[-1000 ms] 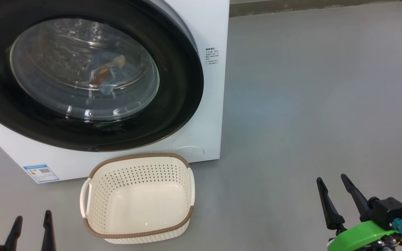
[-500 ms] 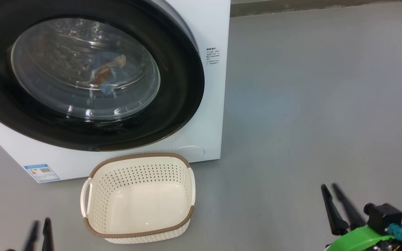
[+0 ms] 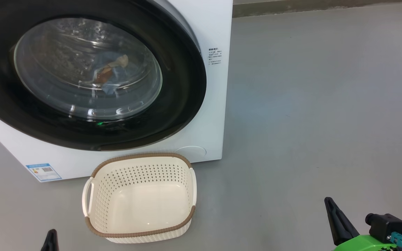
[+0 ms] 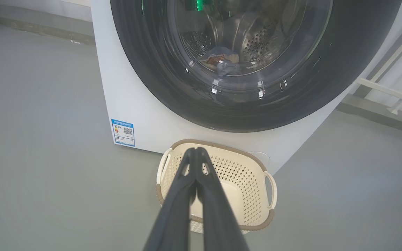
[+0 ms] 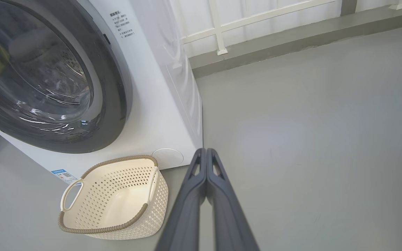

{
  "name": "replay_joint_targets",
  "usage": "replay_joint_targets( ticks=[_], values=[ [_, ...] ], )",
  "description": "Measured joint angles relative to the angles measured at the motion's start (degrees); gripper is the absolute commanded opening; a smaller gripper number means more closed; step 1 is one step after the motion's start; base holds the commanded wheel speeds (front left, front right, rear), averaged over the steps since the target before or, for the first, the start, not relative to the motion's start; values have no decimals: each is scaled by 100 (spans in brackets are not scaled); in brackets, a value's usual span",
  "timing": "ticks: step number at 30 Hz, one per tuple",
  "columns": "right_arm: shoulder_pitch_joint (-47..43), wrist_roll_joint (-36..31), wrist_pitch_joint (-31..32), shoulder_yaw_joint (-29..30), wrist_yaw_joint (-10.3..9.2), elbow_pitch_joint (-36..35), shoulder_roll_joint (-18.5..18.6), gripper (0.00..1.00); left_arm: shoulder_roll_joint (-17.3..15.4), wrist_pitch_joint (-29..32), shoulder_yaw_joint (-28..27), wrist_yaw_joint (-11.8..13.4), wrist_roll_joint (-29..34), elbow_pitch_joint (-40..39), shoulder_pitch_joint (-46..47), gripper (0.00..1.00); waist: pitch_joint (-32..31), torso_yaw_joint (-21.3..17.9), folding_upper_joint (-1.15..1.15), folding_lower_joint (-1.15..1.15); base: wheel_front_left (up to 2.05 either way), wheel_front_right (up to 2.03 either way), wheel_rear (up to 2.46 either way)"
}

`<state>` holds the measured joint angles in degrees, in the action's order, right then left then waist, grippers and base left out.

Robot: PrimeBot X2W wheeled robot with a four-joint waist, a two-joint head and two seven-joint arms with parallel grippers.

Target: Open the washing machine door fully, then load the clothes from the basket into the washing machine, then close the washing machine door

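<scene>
Left gripper (image 4: 195, 150) clenched: both long fingers pressed tip to tip, gripping nothing, touching nothing. Hangs on the near side of the basket (image 3: 141, 157), tips lined up with its far rim in the left wrist view. Right gripper (image 5: 206, 150) likewise squeezed closed on air, right of the basket and well apart from it, over grey floor (image 3: 309, 104).

Head view: one dark finger tip at each lower corner, with a green mount (image 3: 365, 244) behind the right one. Too little there to judge either gap; wrist views settle it.

Washing machine door (image 3: 187, 87) closed flat against the washing machine (image 3: 215, 21). Clothes (image 3: 110, 71) inside the drum, a light-blue and orange-brown bundle behind the glass. Basket on the floor just in front of the machine, under the door, cream bottom bare.

Left wrist view: steel drum holes sharp around the bundle, blue label (image 4: 123, 131) at the machine's lower left corner. Right wrist view: glass mostly glare, bundle not made out; machine's right side panel and a white railing (image 5: 218, 28) far beyond it.
</scene>
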<state>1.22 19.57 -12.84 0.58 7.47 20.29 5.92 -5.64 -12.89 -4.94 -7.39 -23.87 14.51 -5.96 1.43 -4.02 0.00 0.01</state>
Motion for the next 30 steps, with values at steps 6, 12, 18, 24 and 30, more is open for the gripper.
replay_joint_targets(
  ticks=[6,12,18,24,30],
  values=[
    [2,392,79,26,0,-19,-12,0,12,101,0,0,-357,0,7,0,-2,21,0,0,0,0,0],
    [3,772,176,53,0,-41,-25,0,29,202,1,0,-710,1,19,0,-9,43,0,0,0,0,0],
    [5,1166,294,100,0,-69,-36,0,44,300,0,0,-1066,2,70,0,-15,63,0,0,0,0,0],
    [7,1532,378,154,0,-92,-53,0,75,415,1,0,-1417,9,136,0,-22,84,0,0,0,0,0],
    [9,1914,479,186,0,-113,-67,0,86,495,1,0,-1771,11,160,0,-29,105,0,0,0,0,0]
  ],
)
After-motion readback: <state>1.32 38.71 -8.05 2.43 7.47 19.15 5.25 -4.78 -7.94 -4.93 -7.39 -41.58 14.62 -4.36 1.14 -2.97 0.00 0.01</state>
